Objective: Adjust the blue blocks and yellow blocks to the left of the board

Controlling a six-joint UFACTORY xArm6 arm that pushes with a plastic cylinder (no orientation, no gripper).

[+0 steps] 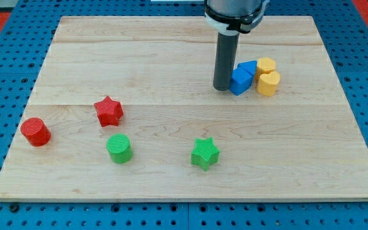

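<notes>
Two blue blocks sit together right of the board's centre: a blue cube [240, 82] in front and a blue angular block [248, 68] behind it. Just to their right are two yellow blocks: a yellow hexagonal block [266, 66] at the back and a yellow rounded block [268, 83] in front, touching the blue ones. My tip [222, 87] rests on the board right against the left side of the blue cube. The dark rod rises from it to the view's top.
A red star [108, 111] and a red cylinder [36, 131] lie at the view's left. A green cylinder [119, 149] and a green star [205, 153] lie near the bottom. The wooden board [171, 51] sits on a blue pegboard table.
</notes>
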